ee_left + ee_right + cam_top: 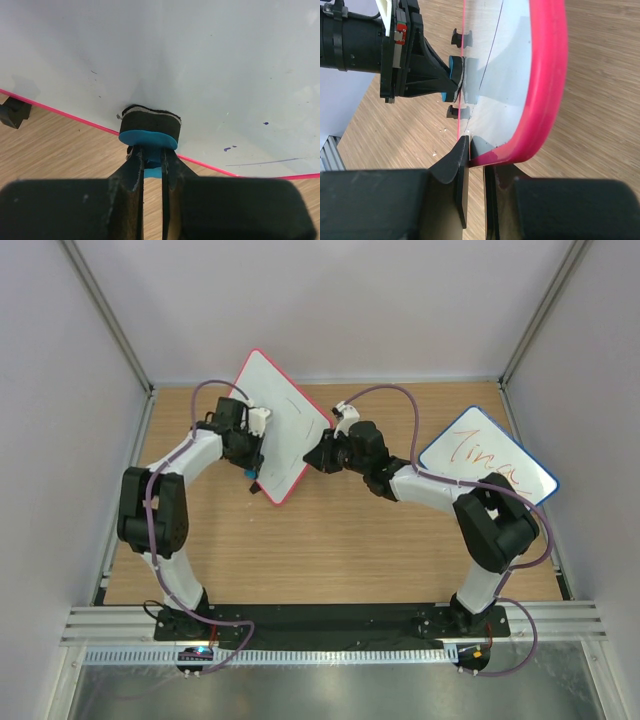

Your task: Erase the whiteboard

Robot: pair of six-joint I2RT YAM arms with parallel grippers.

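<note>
The whiteboard [288,420], white with a red-pink frame, stands tilted at the back middle of the table. It is mostly wiped; a thin line and small purple specks [227,148] show near its lower edge. My left gripper [250,462] is shut on a blue eraser with black felt [149,129], and the felt presses on the board [200,65] near its lower frame. My right gripper [318,453] is shut on the board's right edge, and its fingers [462,155] pinch the board beside the red-pink frame [547,85]. The eraser [455,70] and left gripper [415,65] show beyond.
A blue-framed board with orange writing [487,468] lies at the right, partly under my right arm. Black clips [452,111] sit on the whiteboard's edge. The wooden table [330,550] has grey walls on three sides.
</note>
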